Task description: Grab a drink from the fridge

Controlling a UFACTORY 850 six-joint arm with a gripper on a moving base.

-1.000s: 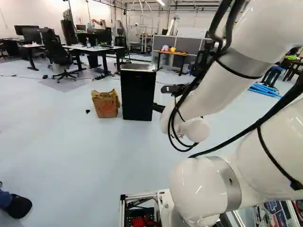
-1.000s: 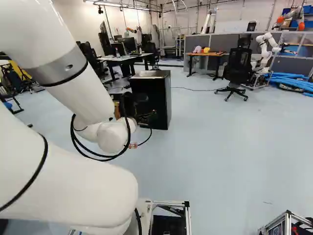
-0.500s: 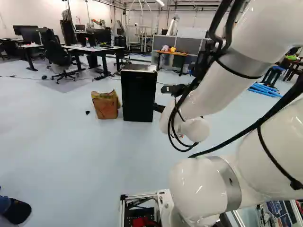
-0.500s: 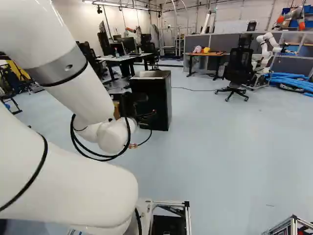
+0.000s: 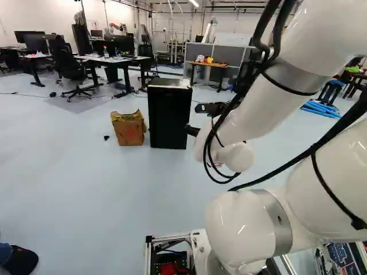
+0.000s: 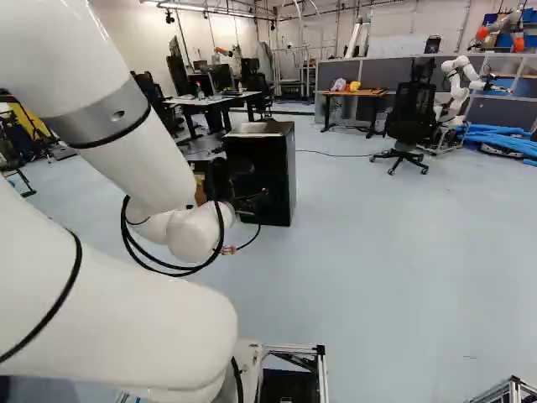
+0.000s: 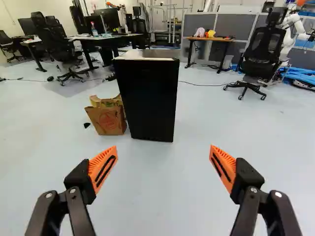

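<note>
The two fingers of our gripper (image 5: 192, 130) stand wide apart, their orange pads (image 7: 100, 163) slanting toward each other with only floor (image 7: 157, 196) between them. We aim the gripper ahead and somewhat down, with the black fridge (image 7: 147, 98) upright beyond its fingertips, well apart from them. Behind the gripper, our white arm (image 5: 258, 112) is bent sharply: in the left base view its upper link slopes from the upper right down to a wrist right of centre, while the lower link runs from the foot out past the right edge. In the right base view we see it come down from the upper left. There the fridge is in the upper middle, and a brown paper bag (image 5: 128, 129) sits beside it, on its left in the left base view. Farther out, we have dark desks (image 5: 114, 59) at the upper left of that view, and an office chair (image 6: 409, 126) and another robot (image 6: 457, 84) at the upper right of the right base view.
</note>
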